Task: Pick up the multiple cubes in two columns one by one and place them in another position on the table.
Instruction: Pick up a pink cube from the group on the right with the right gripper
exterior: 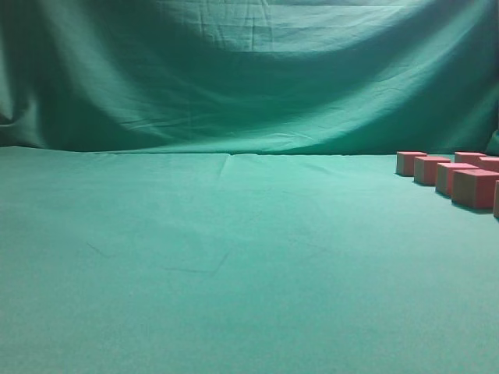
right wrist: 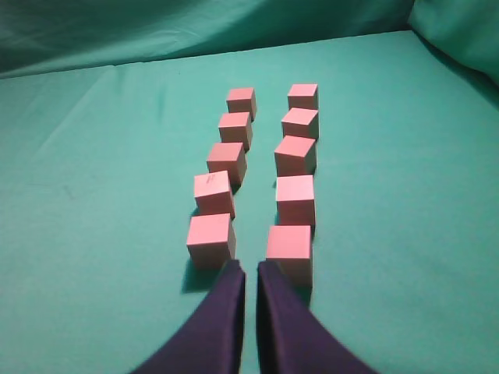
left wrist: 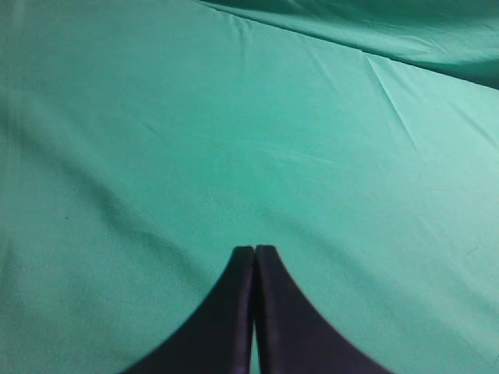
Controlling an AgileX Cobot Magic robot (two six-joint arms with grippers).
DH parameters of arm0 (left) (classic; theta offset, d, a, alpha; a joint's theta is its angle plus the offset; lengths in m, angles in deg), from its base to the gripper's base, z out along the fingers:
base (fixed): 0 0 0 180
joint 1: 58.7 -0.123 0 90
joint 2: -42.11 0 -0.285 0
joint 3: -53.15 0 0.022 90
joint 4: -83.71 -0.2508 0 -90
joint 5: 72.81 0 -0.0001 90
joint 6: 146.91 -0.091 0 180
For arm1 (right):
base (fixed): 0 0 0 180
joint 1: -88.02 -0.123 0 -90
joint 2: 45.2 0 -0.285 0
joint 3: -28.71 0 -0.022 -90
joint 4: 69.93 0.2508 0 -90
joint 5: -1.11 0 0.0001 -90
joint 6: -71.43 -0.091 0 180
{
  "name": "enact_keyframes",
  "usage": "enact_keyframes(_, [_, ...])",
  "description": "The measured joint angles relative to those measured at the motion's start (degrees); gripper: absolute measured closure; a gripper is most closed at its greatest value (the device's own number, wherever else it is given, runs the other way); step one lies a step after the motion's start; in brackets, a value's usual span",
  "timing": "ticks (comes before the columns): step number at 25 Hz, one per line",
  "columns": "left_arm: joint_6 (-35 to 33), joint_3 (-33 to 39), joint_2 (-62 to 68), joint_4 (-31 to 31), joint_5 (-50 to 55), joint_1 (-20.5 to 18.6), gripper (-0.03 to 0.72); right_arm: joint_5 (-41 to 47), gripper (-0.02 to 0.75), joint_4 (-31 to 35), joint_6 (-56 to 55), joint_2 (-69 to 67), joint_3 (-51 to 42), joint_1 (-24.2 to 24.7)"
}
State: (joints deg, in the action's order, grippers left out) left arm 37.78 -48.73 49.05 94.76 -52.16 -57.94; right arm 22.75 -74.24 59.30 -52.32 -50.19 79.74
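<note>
Six or so cubes (exterior: 426,169) show at the far right edge of your exterior view, on the green table (exterior: 218,257); neither arm appears there. Your left wrist view shows the left gripper (left wrist: 255,251) pressed together, empty, over bare cloth. Your right wrist view shows ten cubes in two columns, with the right gripper (right wrist: 250,269) nearly closed, holding nothing, just before the nearest pair. They look light and rigid: grip one across opposite flat sides.
</note>
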Motion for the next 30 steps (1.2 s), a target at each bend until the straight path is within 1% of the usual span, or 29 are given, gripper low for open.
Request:
enact_keyframes(17, [0.0,0.0,0.0,0.0,0.0,0.0,0.688,-0.5,0.689,-0.6,0.0,0.0,0.0,0.0])
enact_keyframes(19, [0.0,0.0,0.0,0.0,0.0,0.0,0.688,-3.8,0.689,0.7,0.0,0.0,0.0,0.0])
enact_keyframes(21, [0.0,0.0,0.0,0.0,0.0,0.0,0.688,-9.5,0.689,2.0,0.0,0.0,0.0,0.0])
enact_keyframes(24, [0.0,0.0,0.0,0.0,0.0,0.0,0.688,-19.1,0.689,2.3,-0.1,0.0,0.0,0.0])
enact_keyframes(26, [0.0,0.0,0.0,0.0,0.0,0.0,0.688,-22.5,0.689,2.3,-0.8,0.0,0.0,0.0])
enact_keyframes(27, [0.0,0.0,0.0,0.0,0.0,0.0,0.688,-22.2,0.689,2.3,-1.4,0.0,0.2,0.0])
enact_keyframes(30, [0.0,0.0,0.0,0.0,0.0,0.0,0.688,-15.1,0.689,2.3,-1.9,-0.1,4.3,0.0])
